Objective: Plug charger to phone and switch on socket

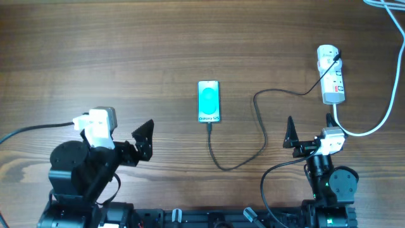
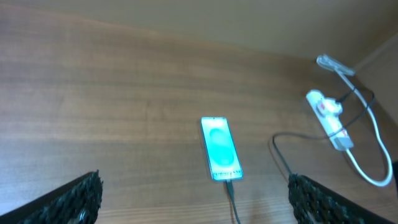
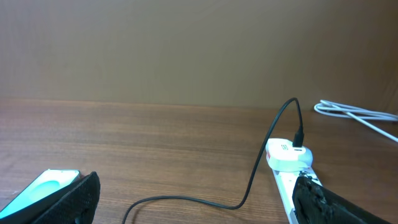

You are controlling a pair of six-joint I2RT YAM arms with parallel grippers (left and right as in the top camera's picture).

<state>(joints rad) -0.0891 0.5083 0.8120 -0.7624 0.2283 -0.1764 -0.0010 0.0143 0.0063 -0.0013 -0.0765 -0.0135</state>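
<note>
Lying lengthwise front to back, the phone point(image 1: 209, 101) meets the charger point(image 1: 210, 136) at its near end; both jaws gape empty

The overhead camera looks straight down on the whole table point(image 1: 126, 50); two low wrist cameras face the far side, both showing the phone point(image 1: 209, 101) and socket point(image 1: 331, 76).

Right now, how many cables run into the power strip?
2: the black charger cable plugged into the far end of the power strip, and the white lead leaving its near end, looping right. None looks hidden.
</note>
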